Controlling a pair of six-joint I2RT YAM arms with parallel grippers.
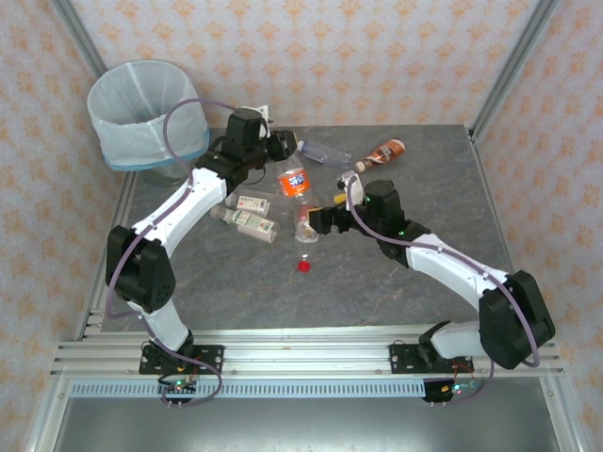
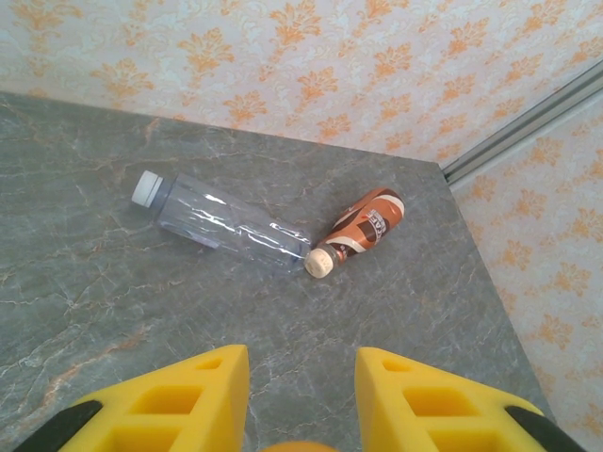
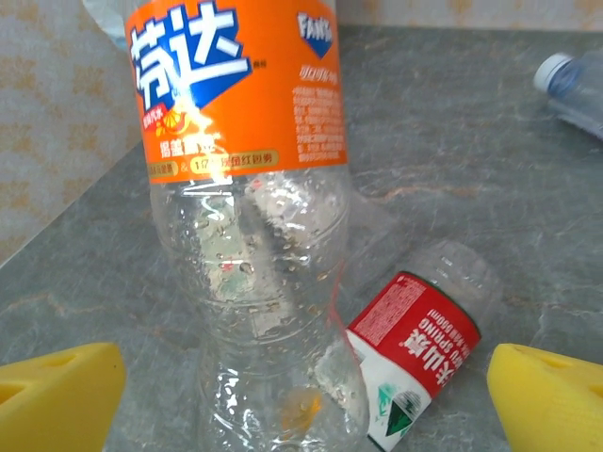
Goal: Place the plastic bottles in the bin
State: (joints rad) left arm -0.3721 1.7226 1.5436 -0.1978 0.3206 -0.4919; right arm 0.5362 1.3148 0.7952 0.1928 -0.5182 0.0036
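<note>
Nearest the bases, the small red cap (image 1: 303, 266) on the neck of a red-and-white-labelled clear bottle. Just beyond, right gripper (image 3: 301, 395) spread wide, yellow fingers (image 3: 61, 391) either side of the bare lower body of an orange-labelled clear plastic bottle (image 3: 245, 235), touching neither side; it hangs from the left gripper. Just beside that bottle, the red-and-white-labelled clear bottle (image 3: 419, 353) on its side. To the left, two white-and-green-labelled bottles (image 1: 256, 224) flat on the grey stone-patterned table (image 1: 424, 311). Farther on, left gripper (image 2: 301, 377) closed on the neck of the orange-labelled bottle, a sliver of its orange cap at the finger roots. Past it, a clear pale-capped bottle (image 2: 221, 223) and a brown-labelled bottle (image 2: 363, 229), cap to base. Farthest, off the far left corner, a round wastebasket lined with a translucent white bag (image 1: 141, 141). Probable faults on closing: thin smooth wall buckling or squirting free; one finger snagging the red-and-white neighbour. Probable faults on the carry: long haul across the left arm's reach, hence a clash, or a drop short of the rim.
</note>
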